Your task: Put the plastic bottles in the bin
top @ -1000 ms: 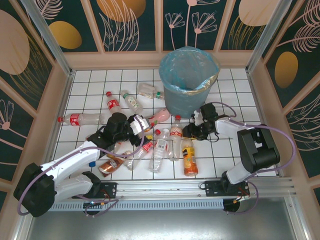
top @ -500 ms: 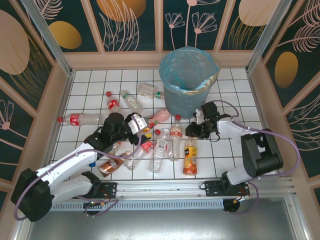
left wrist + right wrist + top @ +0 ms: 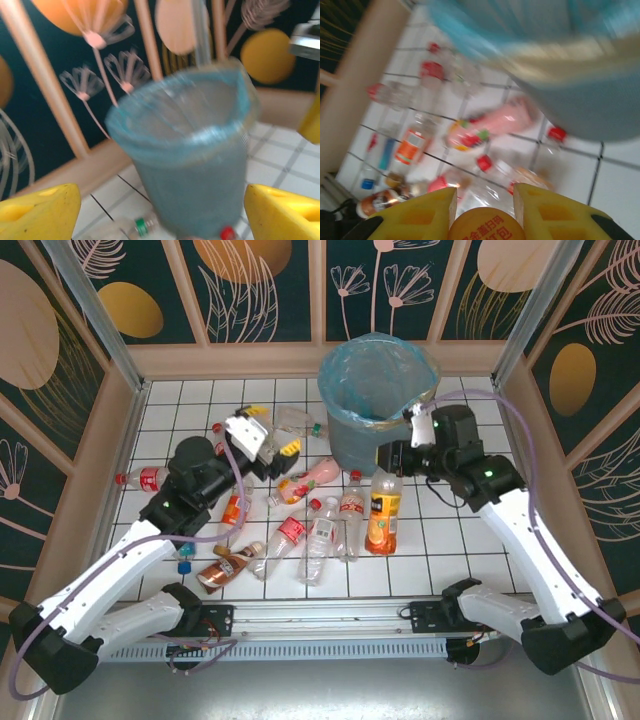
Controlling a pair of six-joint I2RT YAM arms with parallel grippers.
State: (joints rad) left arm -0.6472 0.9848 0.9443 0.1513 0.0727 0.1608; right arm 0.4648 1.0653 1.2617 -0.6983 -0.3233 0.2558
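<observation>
1. Currently, an orange-labelled bottle [image 3: 383, 515] is gripped by its cap in the narrowed right gripper [image 3: 485, 200], hanging upright just beside the bin [image 3: 355, 445].
2. It should be raised above the rim before release.
3. The bin seems to hold just its blue liner; its bottom is poorly seen.
4. The left gripper [image 3: 272, 432] is spread wide and empty; other bottles [image 3: 318, 540] are strewn on the tiles.
</observation>
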